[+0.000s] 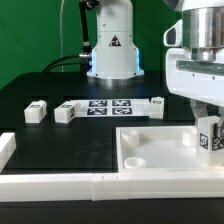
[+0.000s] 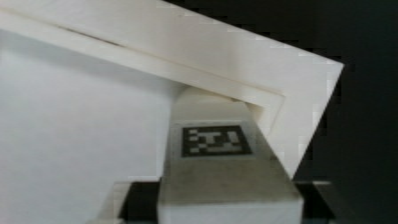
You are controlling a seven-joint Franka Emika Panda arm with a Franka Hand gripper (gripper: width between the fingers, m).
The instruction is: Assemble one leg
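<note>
My gripper (image 1: 209, 122) is shut on a leg (image 1: 209, 135), a small white blocky peg with a black-and-white tag. It holds the leg upright over the near corner, at the exterior view's right, of the large white tray-like part (image 1: 150, 158). In the wrist view the leg (image 2: 217, 150) sits between the dark fingers (image 2: 143, 203), its far end at the tray's raised corner rim (image 2: 267, 95). Whether the leg touches the tray I cannot tell. Three more legs lie on the black table: one (image 1: 36, 111), one (image 1: 65, 112), and one (image 1: 157, 105).
The marker board (image 1: 108, 107) lies flat behind the tray, between the loose legs. A white rail (image 1: 60, 185) runs along the table's front edge, with a white block (image 1: 6, 148) at the exterior view's left. The robot base (image 1: 112, 50) stands at the back.
</note>
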